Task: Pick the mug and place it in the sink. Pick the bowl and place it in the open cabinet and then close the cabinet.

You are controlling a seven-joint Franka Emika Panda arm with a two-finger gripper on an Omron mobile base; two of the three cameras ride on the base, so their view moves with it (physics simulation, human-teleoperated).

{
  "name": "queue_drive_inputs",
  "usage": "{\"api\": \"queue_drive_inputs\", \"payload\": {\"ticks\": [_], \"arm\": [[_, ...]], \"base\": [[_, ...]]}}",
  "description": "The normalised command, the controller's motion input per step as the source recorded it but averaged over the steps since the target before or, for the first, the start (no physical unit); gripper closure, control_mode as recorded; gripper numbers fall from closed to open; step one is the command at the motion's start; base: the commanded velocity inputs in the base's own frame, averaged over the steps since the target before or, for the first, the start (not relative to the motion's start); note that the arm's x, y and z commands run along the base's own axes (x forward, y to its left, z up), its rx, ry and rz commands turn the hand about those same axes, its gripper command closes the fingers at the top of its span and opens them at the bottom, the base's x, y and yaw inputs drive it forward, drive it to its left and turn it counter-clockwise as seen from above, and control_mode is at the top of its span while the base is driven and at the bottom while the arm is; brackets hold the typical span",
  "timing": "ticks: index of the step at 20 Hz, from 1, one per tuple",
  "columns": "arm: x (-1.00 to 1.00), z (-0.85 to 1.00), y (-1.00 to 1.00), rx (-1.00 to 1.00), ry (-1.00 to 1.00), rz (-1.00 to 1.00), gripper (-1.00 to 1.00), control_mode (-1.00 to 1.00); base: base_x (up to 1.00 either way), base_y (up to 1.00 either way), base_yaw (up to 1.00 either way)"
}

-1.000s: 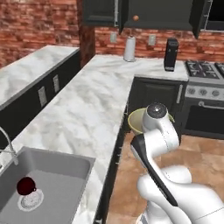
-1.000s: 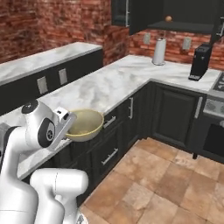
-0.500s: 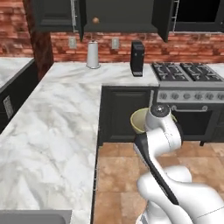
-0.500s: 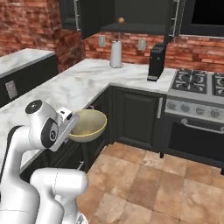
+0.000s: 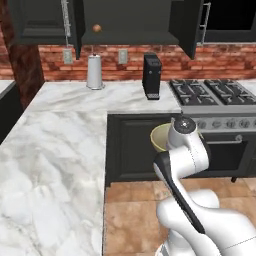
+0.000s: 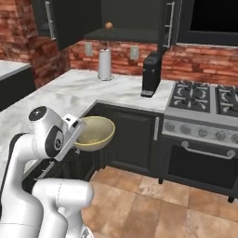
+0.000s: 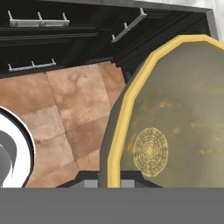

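My gripper (image 6: pixel 78 136) is shut on the rim of the cream-beige bowl (image 6: pixel 96 132), which I hold low beside the counter's edge. From the left base the bowl (image 5: pixel 159 137) peeks out behind my arm. In the hand view the bowl (image 7: pixel 175 118) fills the right side, its rim between the fingertips (image 7: pixel 89 183). The black upper cabinet (image 5: pixel 131 20) hangs ahead with both doors swung open, as the right base view also shows of the cabinet (image 6: pixel 132 16). The mug and the sink are out of view.
A small brown ball (image 5: pixel 97 28) lies on the cabinet shelf. On the marble counter (image 5: pixel 60 135) stand a paper towel roll (image 5: pixel 94 71) and a black coffee machine (image 5: pixel 151 76). A stove (image 5: pixel 215 92) sits to the right, with tiled floor (image 6: pixel 153 200) below.
The whole scene has swept sideways as the base turned: the sink has left the views and the left counter almost has, cabinet and stove now lie ahead. The bowl stays in my grip.
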Motion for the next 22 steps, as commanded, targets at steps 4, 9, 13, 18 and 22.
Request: {"api": "queue_drive_inputs", "payload": {"ticks": [4, 9, 13, 18, 22], "arm": [[0.00, 0.00, 0.00, 0.00, 0.00, 0.00, 1.00, 1.00], [0.00, 0.00, 0.00, 0.00, 0.00, 0.00, 1.00, 1.00], [0.00, 0.00, 0.00, 0.00, 0.00, 0.00, 1.00, 1.00], [0.00, 0.00, 0.00, 0.00, 0.00, 0.00, 1.00, 1.00], [0.00, 0.00, 0.00, 0.00, 0.00, 0.00, 1.00, 1.00]], "base": [[0.79, 0.00, -0.03], [0.76, 0.02, -0.03], [0.58, 0.00, 0.00], [0.44, 0.03, 0.00], [0.50, 0.01, 0.00]]}}
